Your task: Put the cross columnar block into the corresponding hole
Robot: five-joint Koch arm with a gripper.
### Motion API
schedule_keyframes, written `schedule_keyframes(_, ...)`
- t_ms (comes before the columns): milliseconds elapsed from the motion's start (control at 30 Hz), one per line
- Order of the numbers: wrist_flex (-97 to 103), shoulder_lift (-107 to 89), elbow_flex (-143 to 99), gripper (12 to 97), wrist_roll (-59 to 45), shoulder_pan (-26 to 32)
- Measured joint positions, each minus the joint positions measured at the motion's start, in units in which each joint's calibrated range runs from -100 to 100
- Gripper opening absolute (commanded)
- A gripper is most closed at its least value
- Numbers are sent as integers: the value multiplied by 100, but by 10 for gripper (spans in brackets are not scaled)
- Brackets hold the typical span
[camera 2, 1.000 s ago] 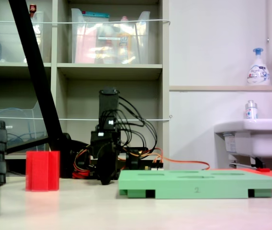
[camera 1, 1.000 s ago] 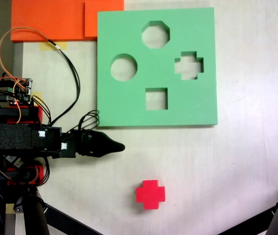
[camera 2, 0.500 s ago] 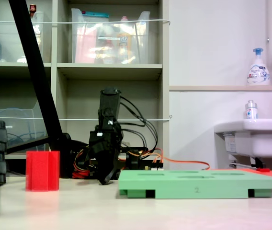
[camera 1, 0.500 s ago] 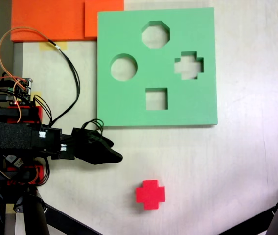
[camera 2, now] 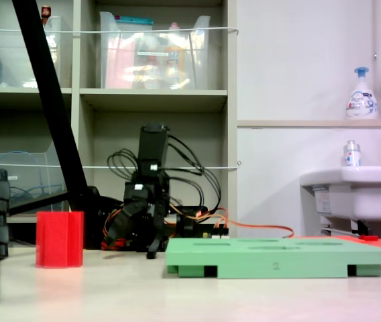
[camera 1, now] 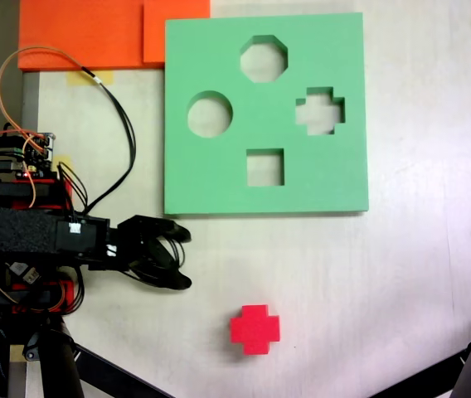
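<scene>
The pale table (camera 1: 401,274) carried a green foam board (camera 1: 219,178) with its cross-shaped hole (camera 1: 319,111) near the right edge, and orange sheets (camera 1: 86,33) at the top corner. The gripper (camera 1: 182,259) hung with its jaws spread apart, holding nothing. The red cross block (camera 1: 254,329) stood alone, near it. Shelves (camera 2: 157,97) and a sink (camera 2: 355,191) stood behind.

My black plastic two-jaw gripper (camera 1: 184,259) sits w/ jaws spread apart (clear gap betw. tips in both fixed views). My black arm (camera 1: 20,230) reaches rightward from the left edge, gripper (camera 2: 131,245) angled down, low.
</scene>
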Motion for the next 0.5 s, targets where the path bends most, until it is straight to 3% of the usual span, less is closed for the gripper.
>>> schedule_keyframes(200, -3593, 14, 2117, 440, 205, -132)
schedule_keyframes(367, -5433, 109, 4321, 559, 190, -244)
schedule_keyframes(500, -6520, 1655, 6428, 650, 59, -400)
